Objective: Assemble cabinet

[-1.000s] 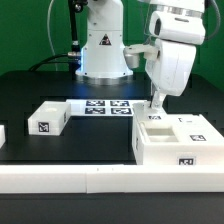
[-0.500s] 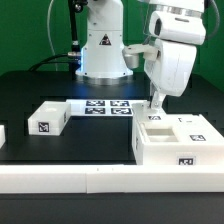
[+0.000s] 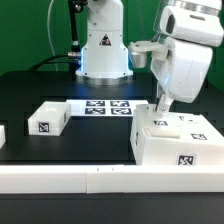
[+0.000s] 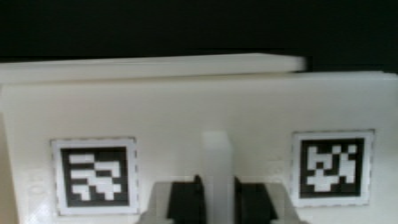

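Black tabletop (image 3: 30, 100) fills the exterior view, with the arm's white base (image 3: 103, 50) at the back. The marker board (image 3: 105, 107) lies mid-table. Over on the exterior view's left sits a small white tagged block (image 3: 47, 118), and a second white piece at that edge is cut off, so I can't identify it. A long white rail (image 3: 90, 180) runs across the front.

On the exterior view's right is the cabinet (image 3: 160, 150), standing on the table just behind the rail, its far side clipped by the frame edge. The gripper (image 3: 160, 106) is down at the cabinet's rear corner nearest the marker board. The fingertips are too small here to judge.

In the wrist view, a blurred white cabinet face (image 4: 196, 100) fills the frame, carrying two square tags (image 4: 95, 172) (image 4: 331, 165). The fingers (image 4: 178, 200) poke in, cropped by the frame edge, drawn together with a thin white strip between them. A faint line on the white face runs toward that strip, which is pinched there.
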{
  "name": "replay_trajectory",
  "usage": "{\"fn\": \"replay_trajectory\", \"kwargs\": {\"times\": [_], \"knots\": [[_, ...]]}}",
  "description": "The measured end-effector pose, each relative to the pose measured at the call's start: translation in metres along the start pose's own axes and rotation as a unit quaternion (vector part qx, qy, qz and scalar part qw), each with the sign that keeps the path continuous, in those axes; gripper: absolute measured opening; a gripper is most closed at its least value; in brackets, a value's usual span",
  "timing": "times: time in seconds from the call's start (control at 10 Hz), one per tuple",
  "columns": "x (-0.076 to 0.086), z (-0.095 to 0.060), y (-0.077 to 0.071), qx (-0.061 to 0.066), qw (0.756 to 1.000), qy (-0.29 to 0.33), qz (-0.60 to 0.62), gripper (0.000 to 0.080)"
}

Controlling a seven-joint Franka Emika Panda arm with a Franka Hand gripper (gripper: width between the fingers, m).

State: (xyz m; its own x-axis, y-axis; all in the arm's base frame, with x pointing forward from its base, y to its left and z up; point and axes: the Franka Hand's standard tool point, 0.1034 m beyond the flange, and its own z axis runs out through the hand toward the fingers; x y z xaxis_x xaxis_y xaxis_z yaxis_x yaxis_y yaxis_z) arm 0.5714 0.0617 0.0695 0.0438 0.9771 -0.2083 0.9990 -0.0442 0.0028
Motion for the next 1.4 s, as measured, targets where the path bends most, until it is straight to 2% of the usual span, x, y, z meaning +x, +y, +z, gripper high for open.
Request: {"fn": "replay_trajectory", "kwargs": {"times": [0.1,0.2,0.7,0.9,1.0,1.1,1.3,1.4], "knots": [[-0.0004,0.0016,0.0136,-0.001,1.0,-0.004,-0.003,0.0064],[-0.0029,0.0045,0.02,-0.004,1.0,-0.003,-0.018,0.0064],[-0.0051,0.0086,0.022,-0.001,1.0,-0.006,-0.009,0.0064],[-0.0072,0.0095,0.0226,0.022,1.0,-0.017,-0.008,0.0064],[-0.0076,0.0098,0.0226,0.03,0.999,-0.02,-0.008,0.0064],[-0.007,0.0095,0.0226,0.034,0.999,-0.022,-0.007,0.0064],[-0.0074,0.0096,0.0225,0.034,0.999,-0.022,-0.007,0.0064],[-0.0081,0.0099,0.0225,0.034,0.999,-0.022,-0.005,0.0137]]}}
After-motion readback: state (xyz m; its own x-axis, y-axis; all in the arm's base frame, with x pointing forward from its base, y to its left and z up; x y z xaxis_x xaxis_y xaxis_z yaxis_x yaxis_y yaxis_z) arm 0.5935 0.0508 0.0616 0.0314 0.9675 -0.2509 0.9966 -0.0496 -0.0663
